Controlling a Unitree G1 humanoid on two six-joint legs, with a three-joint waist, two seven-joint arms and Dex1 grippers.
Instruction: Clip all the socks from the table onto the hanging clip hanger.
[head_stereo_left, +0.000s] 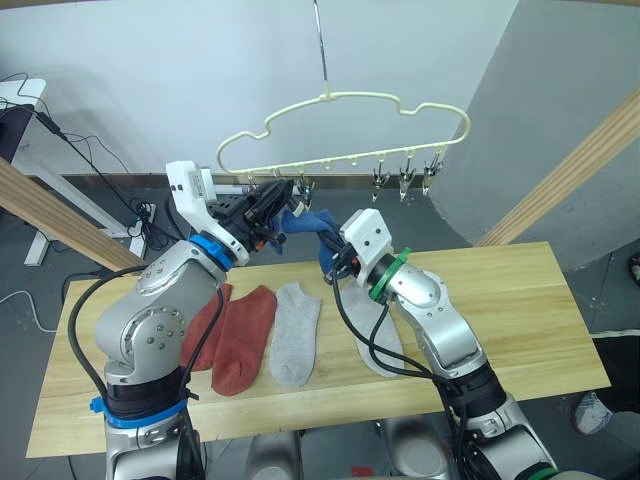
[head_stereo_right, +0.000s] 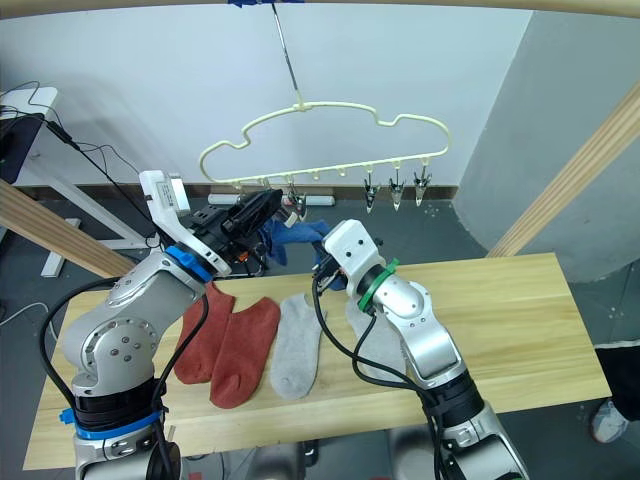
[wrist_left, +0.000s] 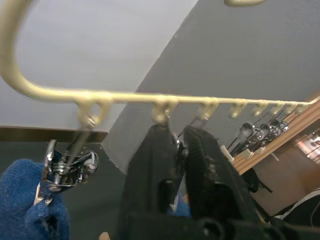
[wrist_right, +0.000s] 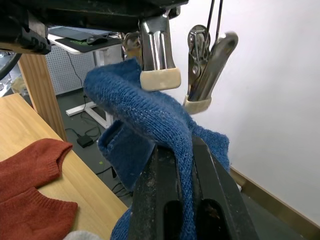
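Note:
The cream-yellow clip hanger (head_stereo_left: 350, 97) hangs above the table's (head_stereo_left: 520, 300) far edge. My left gripper (head_stereo_left: 283, 192) is up at its left clips, fingers (wrist_left: 160, 155) shut on one metal clip (wrist_right: 157, 45). Just below, my right gripper (head_stereo_left: 328, 252) is shut on a blue sock (head_stereo_left: 305, 220), holding its edge up against that clip's cream pad (wrist_right: 160, 79). A second clip (wrist_right: 210, 60) hangs right beside it. On the table lie two rust-red socks (head_stereo_left: 245, 335) side by side, a light grey sock (head_stereo_left: 297, 330), and another grey sock (head_stereo_left: 372, 345) partly under my right arm.
Three bare clips (head_stereo_left: 403, 180) hang at the hanger's right end. Thick wooden frame poles slant at the right (head_stereo_left: 580, 165) and the left (head_stereo_left: 60, 220). A white desk with cables (head_stereo_left: 25, 100) stands at the far left behind the table.

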